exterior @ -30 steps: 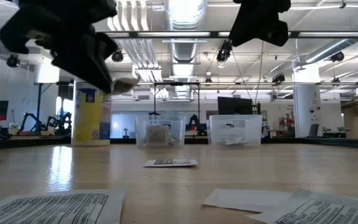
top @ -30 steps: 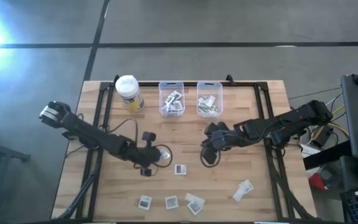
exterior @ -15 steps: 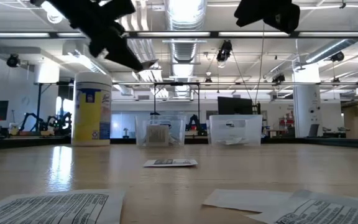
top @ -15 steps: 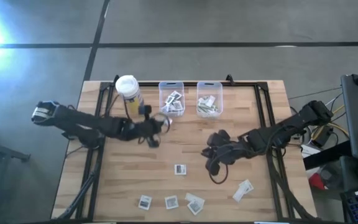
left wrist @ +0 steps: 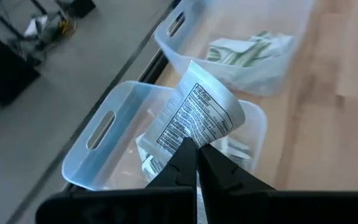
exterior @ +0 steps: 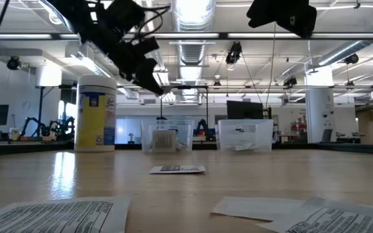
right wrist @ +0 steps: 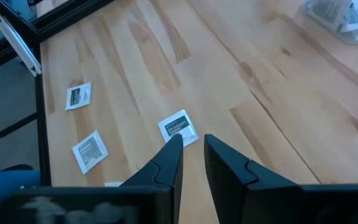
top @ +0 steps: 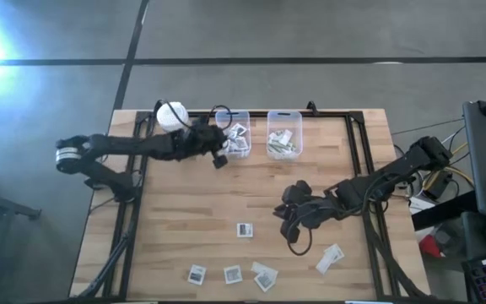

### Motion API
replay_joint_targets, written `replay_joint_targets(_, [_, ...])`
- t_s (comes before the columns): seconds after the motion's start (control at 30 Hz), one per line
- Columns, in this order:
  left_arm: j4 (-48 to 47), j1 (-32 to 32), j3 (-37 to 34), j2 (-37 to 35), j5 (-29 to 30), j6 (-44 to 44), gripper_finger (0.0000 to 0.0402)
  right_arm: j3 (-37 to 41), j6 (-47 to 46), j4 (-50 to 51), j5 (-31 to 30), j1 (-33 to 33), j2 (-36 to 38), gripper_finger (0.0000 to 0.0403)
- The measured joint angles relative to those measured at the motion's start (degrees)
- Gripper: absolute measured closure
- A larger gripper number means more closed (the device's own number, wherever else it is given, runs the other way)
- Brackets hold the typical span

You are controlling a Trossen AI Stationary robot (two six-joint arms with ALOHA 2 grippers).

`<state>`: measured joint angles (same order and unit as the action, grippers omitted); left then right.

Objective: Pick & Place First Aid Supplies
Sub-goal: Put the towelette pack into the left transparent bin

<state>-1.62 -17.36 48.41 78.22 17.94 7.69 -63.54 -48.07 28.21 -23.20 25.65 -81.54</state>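
Left wrist view alone shows the left pincer (left wrist: pixel 196 149) grasping a packet (left wrist: pixel 197 118) above the left bin (left wrist: pixel 98 134).

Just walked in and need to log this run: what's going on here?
The robot is sorting small flat white first-aid packets into clear plastic bins. The left tool, shut on a printed white packet, holds it over the left clear bin. The right tool hovers empty, slightly open, above a square packet on the wooden table. More packets lie near the table's front edge.
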Motion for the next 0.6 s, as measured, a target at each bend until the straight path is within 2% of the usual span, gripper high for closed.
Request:
replay_joint_targets(0.17, [4.22, -3.22, 0.06, 4.92, -2.52, -3.33, 0.0400, 2.67, -2.13, -2.23, 0.11, 0.00, 0.00, 0.0339])
replay_joint_targets(0.33, [5.46, -4.41, 0.06, 8.82, -2.56, -4.06, 0.0395, 5.16, -5.30, -2.23, 0.31, 0.00, 0.00, 0.0339])
replay_joint_targets(0.6, [5.77, -4.61, 0.06, 11.21, -3.77, -3.28, 0.0390, 8.57, -10.57, -2.51, 0.72, 1.04, 0.00, 0.0339])
